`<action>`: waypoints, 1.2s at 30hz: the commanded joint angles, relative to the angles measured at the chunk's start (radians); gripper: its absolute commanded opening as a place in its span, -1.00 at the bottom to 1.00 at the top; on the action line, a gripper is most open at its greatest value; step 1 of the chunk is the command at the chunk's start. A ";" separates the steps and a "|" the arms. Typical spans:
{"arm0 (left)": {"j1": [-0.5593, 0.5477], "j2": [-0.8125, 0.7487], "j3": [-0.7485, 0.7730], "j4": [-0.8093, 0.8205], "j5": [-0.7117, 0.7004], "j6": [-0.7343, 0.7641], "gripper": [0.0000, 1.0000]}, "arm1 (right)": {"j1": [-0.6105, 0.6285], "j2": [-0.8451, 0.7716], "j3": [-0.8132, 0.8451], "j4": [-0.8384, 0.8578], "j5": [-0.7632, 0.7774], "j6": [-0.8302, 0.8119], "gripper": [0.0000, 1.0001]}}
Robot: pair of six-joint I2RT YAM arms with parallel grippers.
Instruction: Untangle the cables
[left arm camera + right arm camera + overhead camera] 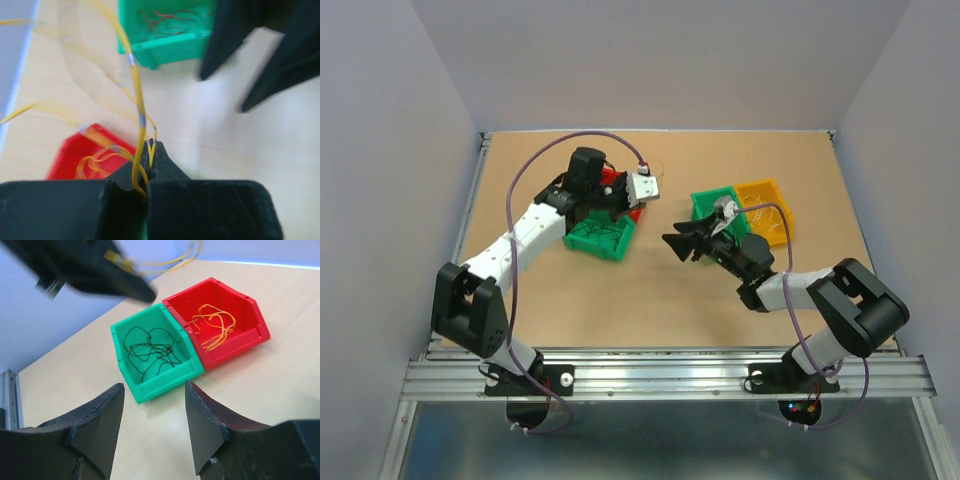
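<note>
My left gripper point(151, 143) is shut on thin yellow cables point(136, 90) that loop up and away from its tips. It hangs raised over the red bin point(65, 162), which holds orange cables point(214, 326). In the top view the left gripper point(642, 188) is beside that bin. My right gripper point(680, 243) is open with nothing between its fingers point(102, 415), high over the bare table between the two pairs of bins. A green bin point(131, 377) facing it holds dark cables point(150, 352).
On the right stand a second green bin point(704, 203) with reddish wires point(162, 22) and an orange bin point(766, 188) with pale wires. Grey walls enclose the table. A metal rail point(660, 375) runs along the near edge.
</note>
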 commanded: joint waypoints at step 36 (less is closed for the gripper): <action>0.147 0.851 1.035 -0.938 -0.609 0.955 -1.00 | 0.001 -0.124 -0.213 0.207 0.104 -0.028 0.27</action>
